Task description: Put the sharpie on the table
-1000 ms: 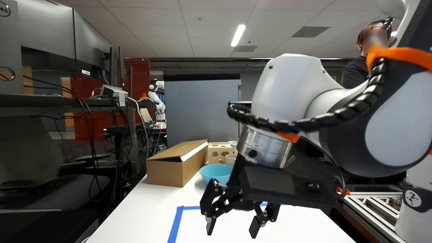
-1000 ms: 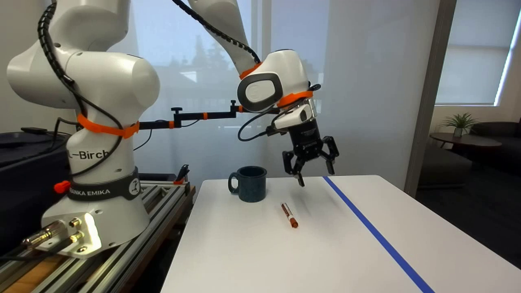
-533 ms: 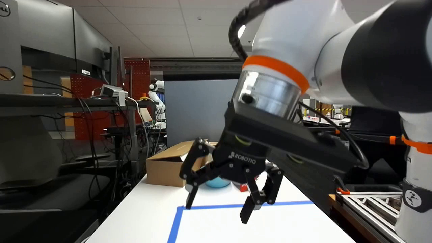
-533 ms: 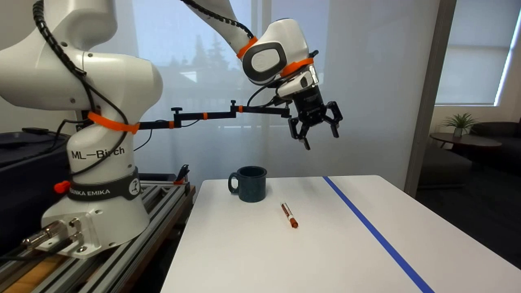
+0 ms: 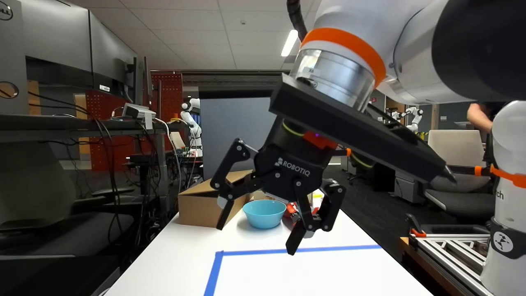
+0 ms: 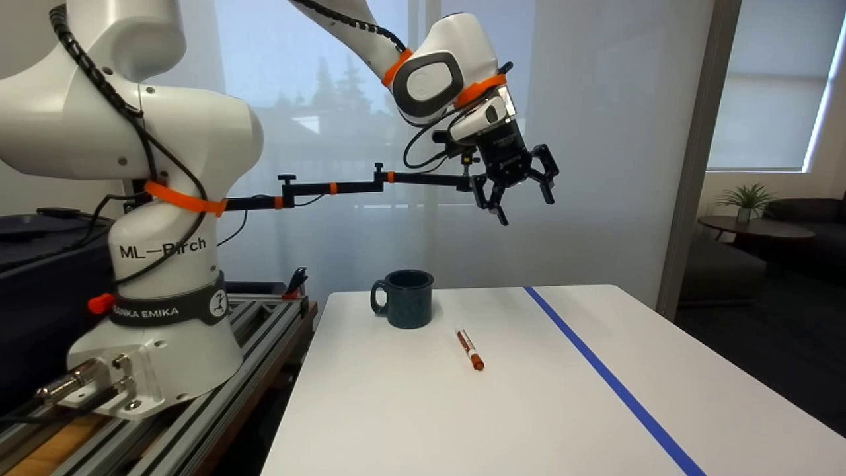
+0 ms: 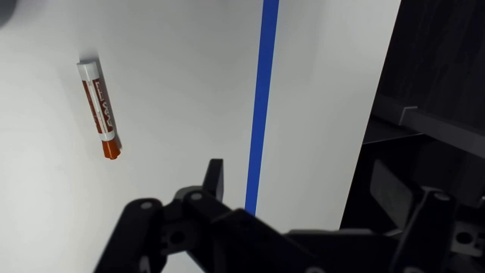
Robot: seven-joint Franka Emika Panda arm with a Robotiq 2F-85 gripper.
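The sharpie, a red and white marker (image 6: 470,350), lies on the white table (image 6: 396,423) in an exterior view, left of the blue tape line. In the wrist view the sharpie (image 7: 97,108) lies on the table left of the jaws, red cap toward the bottom of the picture. My gripper (image 6: 527,211) is open and empty, raised well above the table and apart from the sharpie. The open gripper also shows in an exterior view (image 5: 255,241) and in the wrist view (image 7: 297,170). I cannot see the sharpie in the exterior view with the cardboard box.
A dark green mug (image 6: 410,304) stands on the table near the robot base. A light blue bowl (image 5: 264,214) and a cardboard box (image 5: 207,205) stand at the table's far end, with red items (image 5: 294,210) partly behind the gripper. The table edge shows in the wrist view.
My gripper has risen away from the table and stayed open. The sharpie and the mug have not moved.
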